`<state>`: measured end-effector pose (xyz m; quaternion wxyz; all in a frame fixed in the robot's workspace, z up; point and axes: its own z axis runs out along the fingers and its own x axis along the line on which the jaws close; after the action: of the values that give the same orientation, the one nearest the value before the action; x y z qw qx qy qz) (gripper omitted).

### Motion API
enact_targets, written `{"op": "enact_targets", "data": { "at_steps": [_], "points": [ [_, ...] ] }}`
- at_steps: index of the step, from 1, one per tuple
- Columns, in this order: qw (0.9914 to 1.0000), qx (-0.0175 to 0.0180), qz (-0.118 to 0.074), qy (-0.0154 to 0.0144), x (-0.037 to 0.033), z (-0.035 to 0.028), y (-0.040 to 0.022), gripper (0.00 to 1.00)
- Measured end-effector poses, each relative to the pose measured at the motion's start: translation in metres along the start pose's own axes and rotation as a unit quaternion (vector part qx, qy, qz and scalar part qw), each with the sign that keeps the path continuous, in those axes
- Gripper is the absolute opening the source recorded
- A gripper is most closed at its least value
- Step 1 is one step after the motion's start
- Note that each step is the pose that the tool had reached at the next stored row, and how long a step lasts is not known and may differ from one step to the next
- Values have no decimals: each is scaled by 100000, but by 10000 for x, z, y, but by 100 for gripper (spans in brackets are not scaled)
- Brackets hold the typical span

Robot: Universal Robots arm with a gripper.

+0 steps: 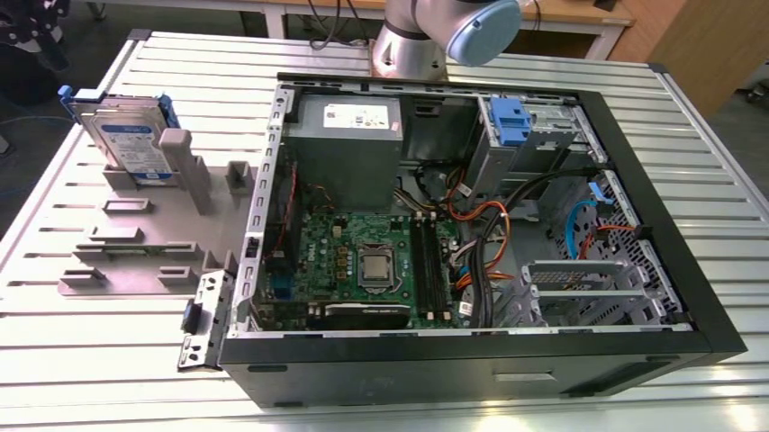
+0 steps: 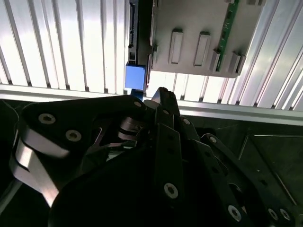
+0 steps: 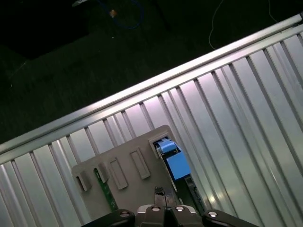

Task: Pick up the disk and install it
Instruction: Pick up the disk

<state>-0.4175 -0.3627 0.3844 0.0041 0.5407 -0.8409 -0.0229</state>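
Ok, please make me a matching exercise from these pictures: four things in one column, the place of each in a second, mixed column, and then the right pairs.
Things
1. the disk
2. the grey metal box
3. the processor
4. the blue latch

Places
A. on the green board inside the open case
B. standing on edge in the grey holder on the table, outside the case
C. on the drive cage, to the exterior view's right of the grey metal box
D. inside the case, against the wall nearest the arm

Pairs: 1-B, 2-D, 3-A, 4-C
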Motion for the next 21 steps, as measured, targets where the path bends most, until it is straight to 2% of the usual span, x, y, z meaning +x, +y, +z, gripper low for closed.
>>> {"op": "enact_targets", "data": {
  "at_steps": [4, 8, 11, 15, 17, 20, 21],
  "points": [
    [99971, -46, -2384, 107, 0, 0, 0, 11],
    [99886, -84, -4769, 208, 0, 1, 0, 11],
    [99779, -118, -6638, 286, 0, 3, 0, 11],
    [99595, -159, -8976, 387, 0, 3, 0, 11],
    [99534, -174, -9628, 416, -4, 4, 1, 11],
    [99512, -175, -9854, 424, -20, 5, 9, 11],
    [99511, -179, -9862, 429, -29, 5, 13, 17]
  ]
}}
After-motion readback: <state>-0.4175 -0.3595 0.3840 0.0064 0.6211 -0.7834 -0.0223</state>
